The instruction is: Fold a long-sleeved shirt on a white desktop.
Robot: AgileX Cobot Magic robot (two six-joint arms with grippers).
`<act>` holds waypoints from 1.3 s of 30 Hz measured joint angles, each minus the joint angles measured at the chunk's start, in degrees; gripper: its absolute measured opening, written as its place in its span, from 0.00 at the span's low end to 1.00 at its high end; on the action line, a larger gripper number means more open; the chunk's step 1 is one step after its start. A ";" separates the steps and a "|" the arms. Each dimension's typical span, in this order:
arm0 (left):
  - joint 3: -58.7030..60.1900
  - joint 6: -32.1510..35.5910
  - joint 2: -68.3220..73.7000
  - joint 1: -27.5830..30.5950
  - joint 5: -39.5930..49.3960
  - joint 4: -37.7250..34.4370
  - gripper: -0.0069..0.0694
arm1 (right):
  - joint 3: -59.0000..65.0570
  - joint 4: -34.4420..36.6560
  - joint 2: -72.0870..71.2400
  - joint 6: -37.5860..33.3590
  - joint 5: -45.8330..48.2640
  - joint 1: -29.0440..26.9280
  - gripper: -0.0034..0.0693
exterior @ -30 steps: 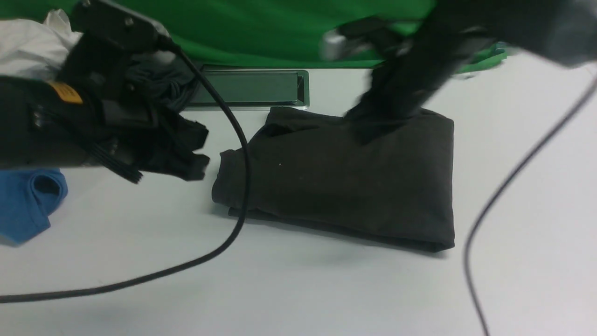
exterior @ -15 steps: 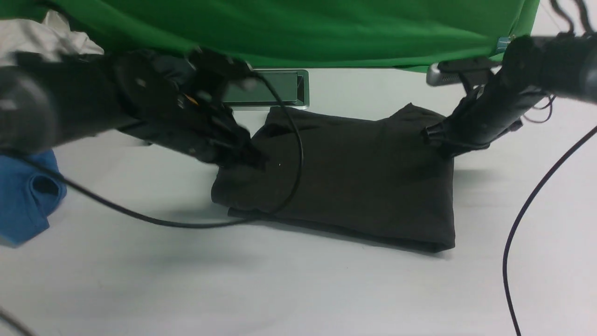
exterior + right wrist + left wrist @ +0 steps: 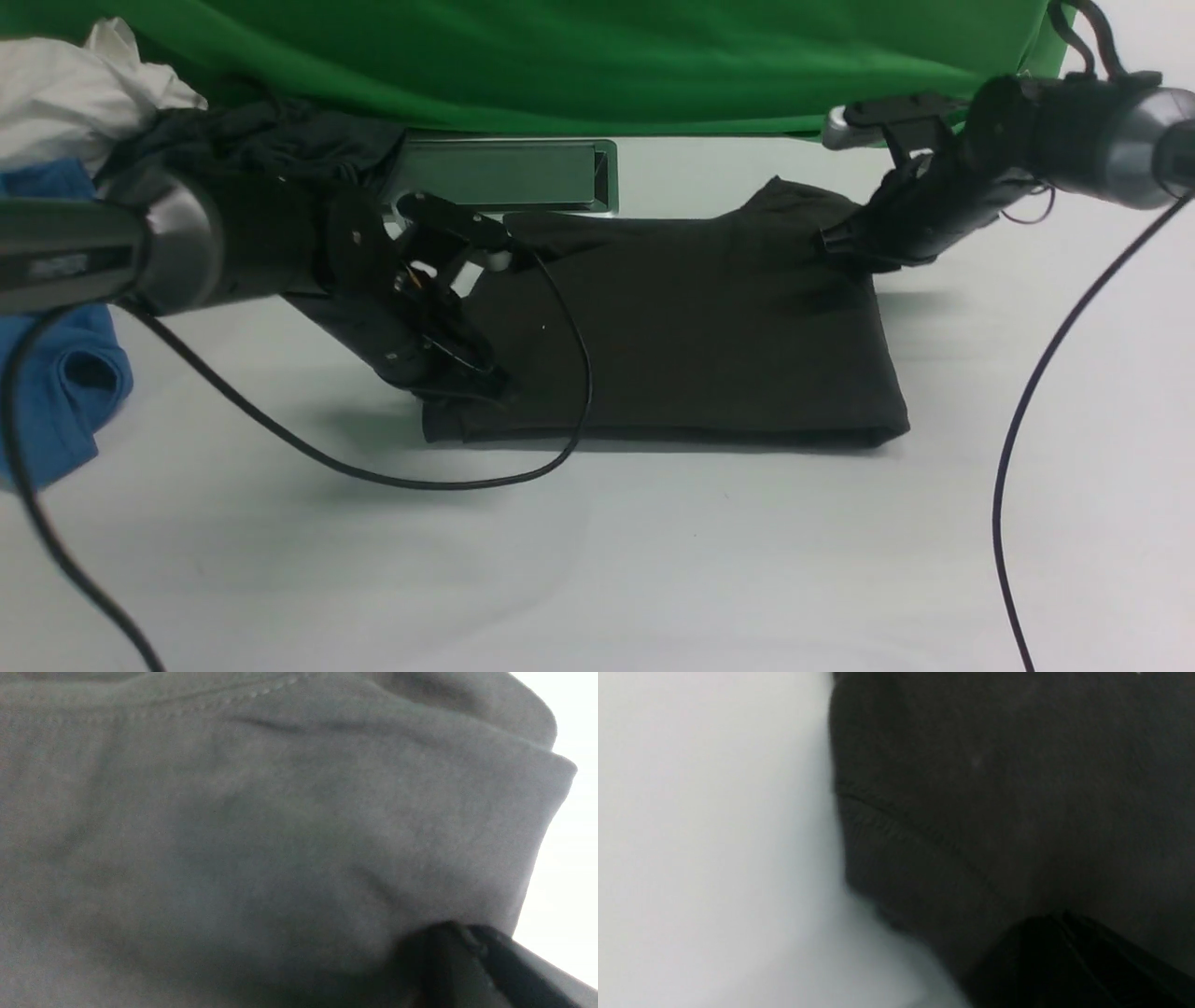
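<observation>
The long-sleeved shirt lies folded into a dark rectangle on the white table, just in front of the grey cable hatch, which makes the handiest landmark here. The shirt's far edge almost touches the hatch's front rim, and its near edge runs roughly parallel to it, further toward the robot.

The left hand is down on the shirt's corner that lies nearest the robot on the hatch's left side, and it is clenched on the fabric there. From the left wrist view the ribbed hem of the shirt sits right against the dark fingertips, with bare white table beside it.

The right hand is at the shirt's far corner, off to the right of the hatch. It is clenched too, pinching a bit of cloth so that this corner stands up in a small peak. The right wrist view shows stitched, folded layers of the shirt pressed up to the fingertips.

A black cable loops from the left arm across the shirt's left end and onto the table in front of the hatch. To the left of the hatch lies a smaller dark garment, then a white cloth, and a blue garment nearer the robot. A green cloth hangs behind the hatch.
</observation>
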 joint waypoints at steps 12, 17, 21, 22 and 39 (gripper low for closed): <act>12.22 -0.18 -41.41 0.05 -9.73 0.36 0.11 | -1.23 -4.10 -17.60 0.54 15.09 0.00 0.11; 29.48 -0.18 -67.46 0.05 -19.11 -1.65 0.11 | 15.65 -4.43 -37.21 2.86 15.82 0.00 0.11; 37.69 -0.18 -78.08 0.05 -21.28 -4.16 0.11 | 27.56 -4.52 -51.08 5.61 15.70 0.00 0.11; 40.29 -0.18 -80.93 0.05 -21.42 -4.47 0.11 | 32.21 -4.55 -55.56 6.57 15.74 0.00 0.10; 49.54 0.07 -85.61 0.05 -21.45 -4.57 0.11 | 62.86 -4.59 -99.64 10.08 6.34 0.00 0.10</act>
